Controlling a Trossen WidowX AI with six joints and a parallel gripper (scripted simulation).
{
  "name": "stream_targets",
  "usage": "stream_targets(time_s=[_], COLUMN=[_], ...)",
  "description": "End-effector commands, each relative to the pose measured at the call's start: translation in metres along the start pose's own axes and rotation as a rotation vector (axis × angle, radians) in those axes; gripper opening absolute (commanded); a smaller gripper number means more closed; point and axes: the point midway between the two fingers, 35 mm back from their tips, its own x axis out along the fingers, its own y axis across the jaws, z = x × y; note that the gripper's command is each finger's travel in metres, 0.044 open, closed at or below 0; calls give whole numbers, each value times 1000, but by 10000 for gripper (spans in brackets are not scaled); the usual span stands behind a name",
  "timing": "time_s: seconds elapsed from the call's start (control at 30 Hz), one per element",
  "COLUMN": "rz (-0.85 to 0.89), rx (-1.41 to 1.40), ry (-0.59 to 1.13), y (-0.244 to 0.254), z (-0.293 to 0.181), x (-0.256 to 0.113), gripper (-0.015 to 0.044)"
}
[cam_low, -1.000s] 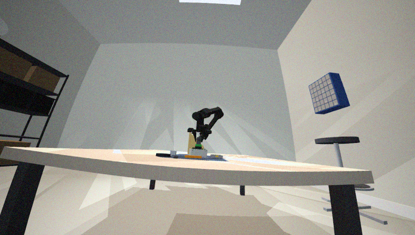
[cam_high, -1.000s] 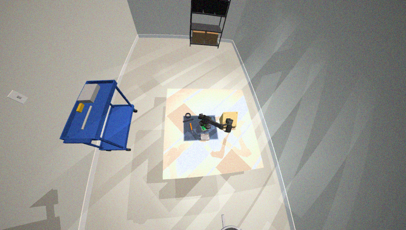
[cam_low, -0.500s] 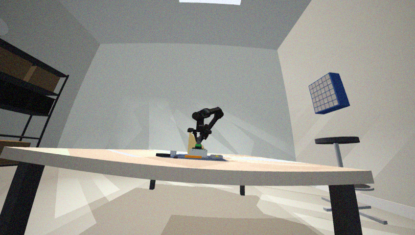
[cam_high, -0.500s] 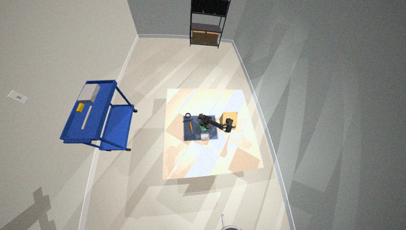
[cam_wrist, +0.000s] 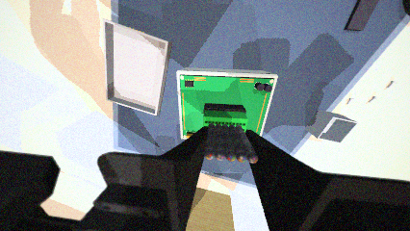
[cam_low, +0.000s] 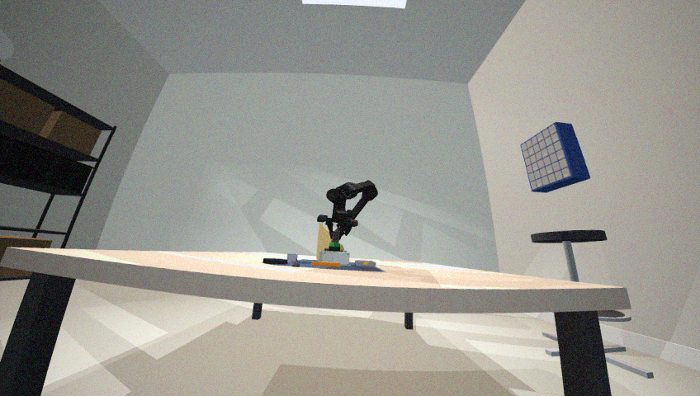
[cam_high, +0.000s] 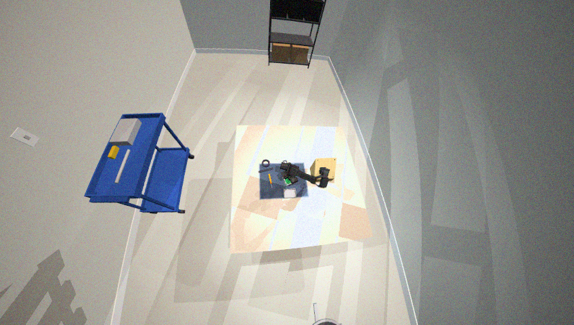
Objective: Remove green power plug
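Note:
The green plug stands at the black socket on the green circuit board, which sits in a white box. A bundle of dark wires with coloured ends rises from the plug. My gripper is shut on the plug, one finger on each side of its wire end. How deep the plug sits in the socket is hard to tell. The grey tray lies beside the box, to its left in the wrist view, and is empty.
A blue mat lies under the box and tray. An orange screwdriver, a black bar and a black ring lie on the far side. A small grey block is near the mat's edge. A yellow panel stands by the arm's base.

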Motion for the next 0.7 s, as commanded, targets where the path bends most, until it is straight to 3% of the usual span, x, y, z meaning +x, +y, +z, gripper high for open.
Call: stream_targets(time_s=[0.0,0.3,0.67], rz=[-10,185,-60], rx=[12,10,13], ry=[-14,-15,-14], y=[0,-17,4], z=[-3,-3,-3], x=[-17,-16,-20], gripper=[0,0,0])
